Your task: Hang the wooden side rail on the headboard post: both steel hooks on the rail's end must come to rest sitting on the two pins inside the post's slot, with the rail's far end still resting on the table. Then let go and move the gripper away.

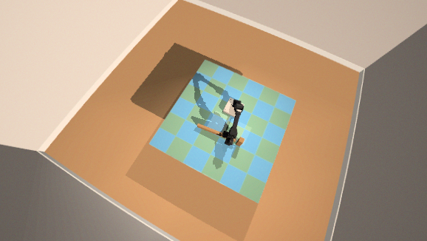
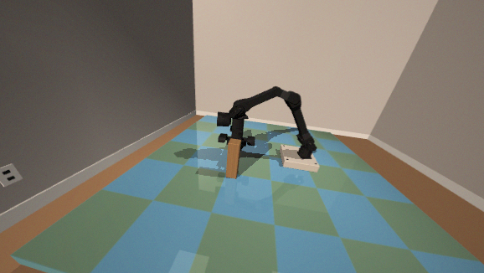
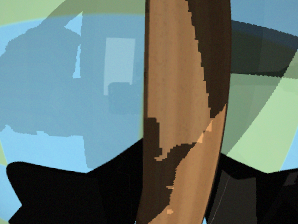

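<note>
The wooden side rail [image 1: 208,129] [image 3: 172,75] is long and narrow and extends left from under the gripper in the top view. It runs up through the middle of the wrist view. My gripper [image 1: 226,135] [image 3: 167,144] is shut on the rail, with one black finger on each side. In the exterior view, its fingers are partly hidden behind the wooden headboard post [image 1: 240,141] [image 2: 233,161], which stands upright. The rail's post-side end is close to the post, mostly under the gripper. The hooks, slot and pins are hidden, so their contact cannot be told. Whether the far end touches the table is unclear.
The arm's pale base plate [image 1: 229,107] [image 2: 293,163] sits behind the rail in the top view and right of the post in the exterior view. The checkered blue and green table top [image 1: 229,181] [image 2: 243,247] has edges around the work area. Arm shadows cross it.
</note>
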Available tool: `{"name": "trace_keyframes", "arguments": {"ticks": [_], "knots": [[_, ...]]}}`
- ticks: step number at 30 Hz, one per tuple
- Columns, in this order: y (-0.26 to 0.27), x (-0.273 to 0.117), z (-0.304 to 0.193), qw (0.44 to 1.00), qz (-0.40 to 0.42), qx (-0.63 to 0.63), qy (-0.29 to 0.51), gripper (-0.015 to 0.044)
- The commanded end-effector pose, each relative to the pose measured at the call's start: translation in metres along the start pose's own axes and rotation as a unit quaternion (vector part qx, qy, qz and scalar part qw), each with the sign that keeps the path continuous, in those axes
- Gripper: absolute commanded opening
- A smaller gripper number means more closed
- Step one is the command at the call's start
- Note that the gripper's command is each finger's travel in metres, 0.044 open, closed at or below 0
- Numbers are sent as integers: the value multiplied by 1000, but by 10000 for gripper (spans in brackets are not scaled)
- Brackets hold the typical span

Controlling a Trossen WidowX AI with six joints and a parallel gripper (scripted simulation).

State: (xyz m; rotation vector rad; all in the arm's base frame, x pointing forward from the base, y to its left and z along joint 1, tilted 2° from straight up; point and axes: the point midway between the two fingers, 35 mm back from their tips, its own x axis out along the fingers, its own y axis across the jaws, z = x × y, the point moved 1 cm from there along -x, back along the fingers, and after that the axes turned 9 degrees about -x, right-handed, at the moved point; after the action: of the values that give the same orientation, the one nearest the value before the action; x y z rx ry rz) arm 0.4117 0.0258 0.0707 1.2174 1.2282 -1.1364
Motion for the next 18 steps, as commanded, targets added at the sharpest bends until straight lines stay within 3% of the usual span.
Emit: {"name": "trace_keyframes", "arguments": {"ticks": [1,18], "knots": [[3,-4,-1,1000,9,2,1,0],[3,-6,-3,1000,9,2,1,0]]}}
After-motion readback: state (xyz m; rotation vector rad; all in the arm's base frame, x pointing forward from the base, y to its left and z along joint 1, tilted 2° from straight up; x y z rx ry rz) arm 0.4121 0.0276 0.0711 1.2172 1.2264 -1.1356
